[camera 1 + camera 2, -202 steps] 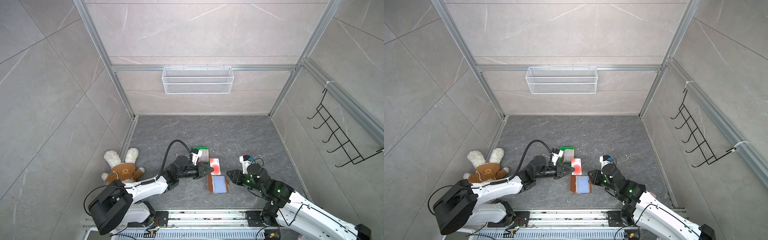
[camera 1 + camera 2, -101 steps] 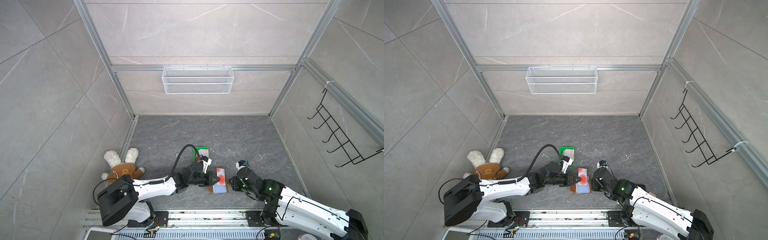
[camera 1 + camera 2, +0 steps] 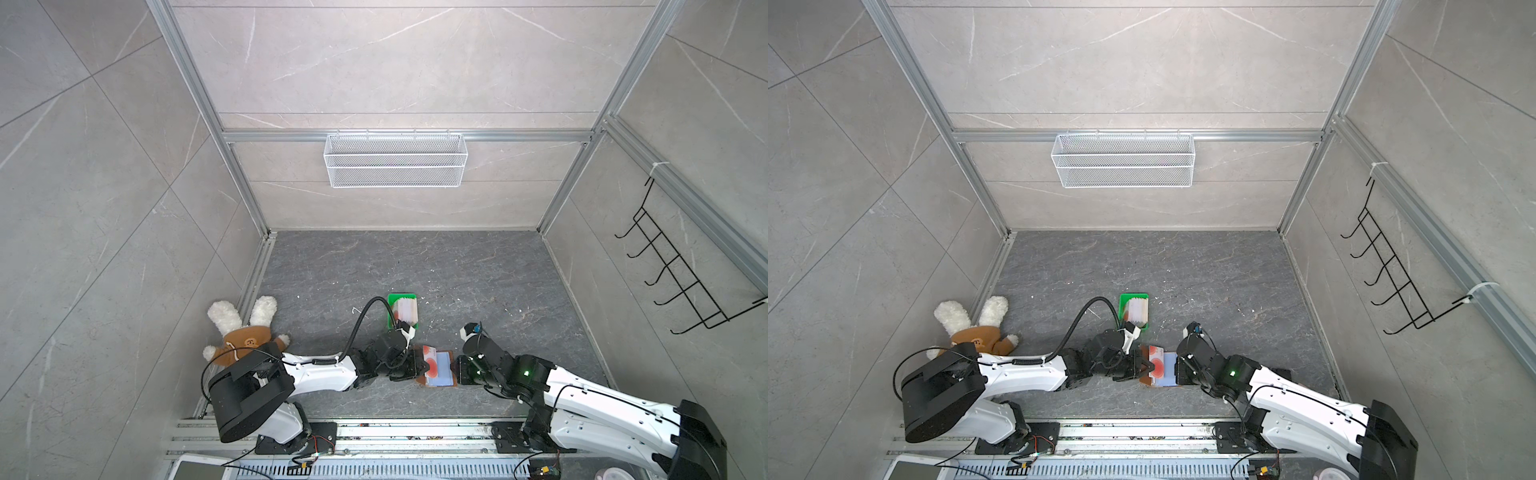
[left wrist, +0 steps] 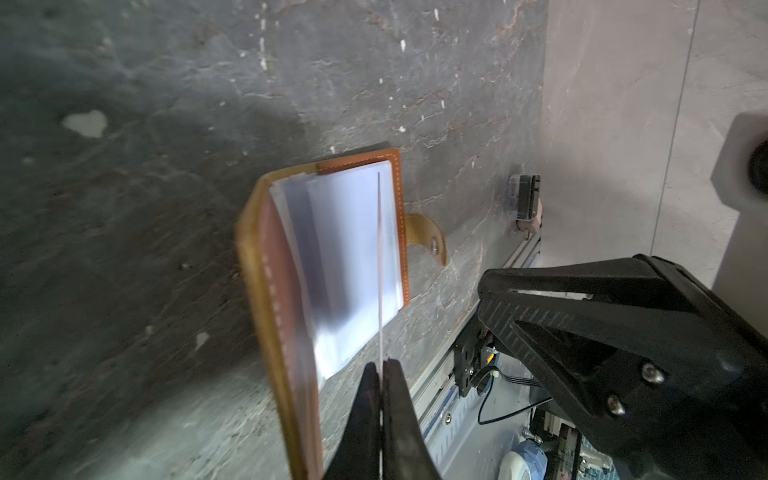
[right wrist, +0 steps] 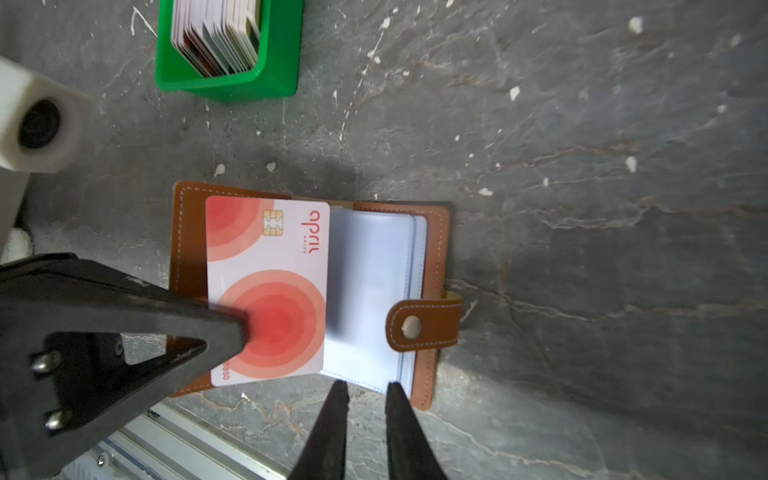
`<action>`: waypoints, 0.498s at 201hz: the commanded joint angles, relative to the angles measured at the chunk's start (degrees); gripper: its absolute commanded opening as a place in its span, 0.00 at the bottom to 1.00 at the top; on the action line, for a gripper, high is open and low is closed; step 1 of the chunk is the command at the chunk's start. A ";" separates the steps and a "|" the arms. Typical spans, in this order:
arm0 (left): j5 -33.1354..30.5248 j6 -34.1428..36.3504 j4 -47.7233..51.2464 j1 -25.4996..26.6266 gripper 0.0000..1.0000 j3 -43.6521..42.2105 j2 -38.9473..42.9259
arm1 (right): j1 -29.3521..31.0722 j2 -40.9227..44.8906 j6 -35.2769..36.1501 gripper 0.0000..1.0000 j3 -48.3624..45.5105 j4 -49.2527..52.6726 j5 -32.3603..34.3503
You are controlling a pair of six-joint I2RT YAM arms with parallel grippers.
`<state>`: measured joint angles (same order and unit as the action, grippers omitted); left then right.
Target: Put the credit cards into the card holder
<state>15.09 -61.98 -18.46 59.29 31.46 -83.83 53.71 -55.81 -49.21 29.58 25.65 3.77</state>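
While one card [image 5: 266, 291] is pinched by the left gripper [image 4: 380, 365] above the open holder [image 5: 436, 249], a sleeve [image 5: 374, 257] is best lifted first by the right gripper [image 5: 365, 388], set narrowly apart and empty. Other cards [image 5: 216, 37] are stacked in the tray [image 5: 282, 54].

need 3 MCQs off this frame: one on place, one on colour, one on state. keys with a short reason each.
1. Where is the small green plastic tray of cards relative to the tan-brown leather card holder?
A) toward the back wall from it
B) between it and the front rail
C) stacked on it

2. What colour are the circles on the whitish-pink credit card pinched in the left gripper?
A) blue
B) red-orange
C) green

3. How is the card holder?
A) snapped shut
B) lying open
C) closed, standing on edge

Keys:
1 A, in both top views the tray lies beyond the holder.
2 B, the right wrist view shows red-orange rings.
3 B, its clear bluish sleeves lie exposed.
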 commanded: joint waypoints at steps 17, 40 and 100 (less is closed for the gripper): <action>2.63 -1.80 -2.03 -2.96 0.00 -2.52 2.07 | 0.56 -5.92 0.07 0.21 1.01 -4.11 -2.07; 3.02 -1.80 -1.44 -3.54 0.00 -3.26 2.84 | 0.59 -8.16 -0.70 0.21 0.61 -4.62 -1.74; 5.44 -2.63 -6.85 -3.83 0.00 -4.86 2.05 | 0.59 -12.10 -1.85 0.21 -0.39 -3.68 -0.23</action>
<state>18.13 -63.83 -20.40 55.81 27.14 -82.30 54.00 -66.35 -49.95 29.58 21.61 2.35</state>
